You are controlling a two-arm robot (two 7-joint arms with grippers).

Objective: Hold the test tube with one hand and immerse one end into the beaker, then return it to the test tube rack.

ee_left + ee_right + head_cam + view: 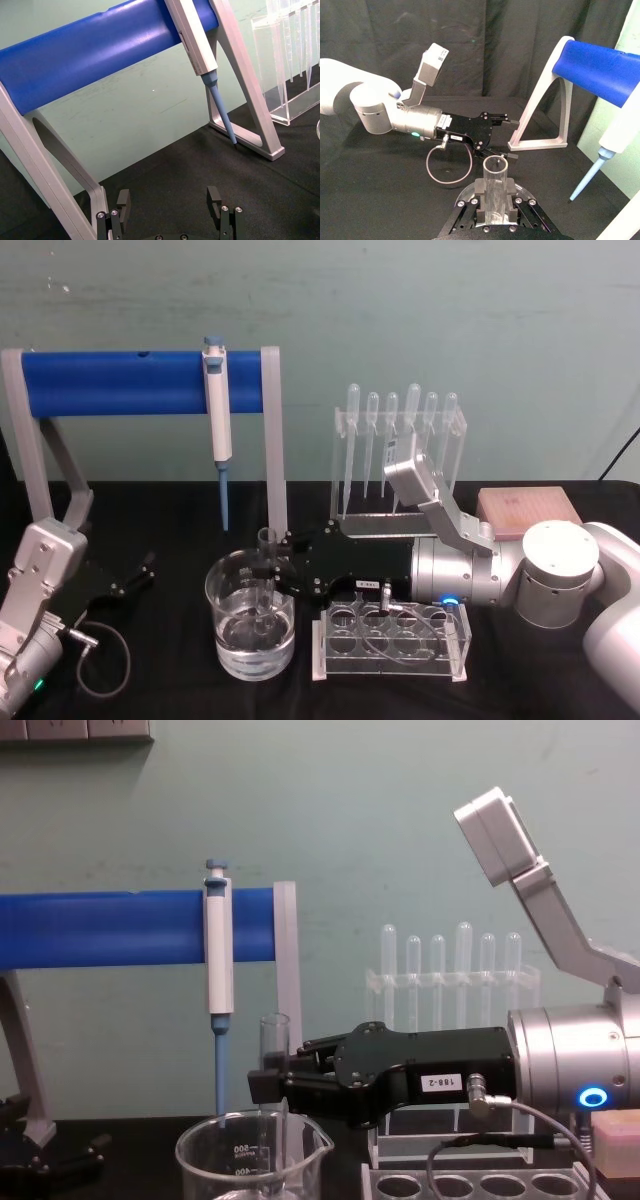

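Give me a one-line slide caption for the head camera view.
Right gripper holds the test tube upright, lower end inside the beaker, beside the clear rack; left gripper rests open at left.

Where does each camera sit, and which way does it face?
Head: up high, looking down at the wide clear glass beaker; both arms show, left gripper resting open.
Chest: low, looking straight ahead; right gripper holds the long clear glass test tube.
Left wrist: faces the blue-barred grey stand; its fingers show.
Right wrist: looks past the tube at the left arm.
Shared: head and chest both show the tube dipped in the beaker.
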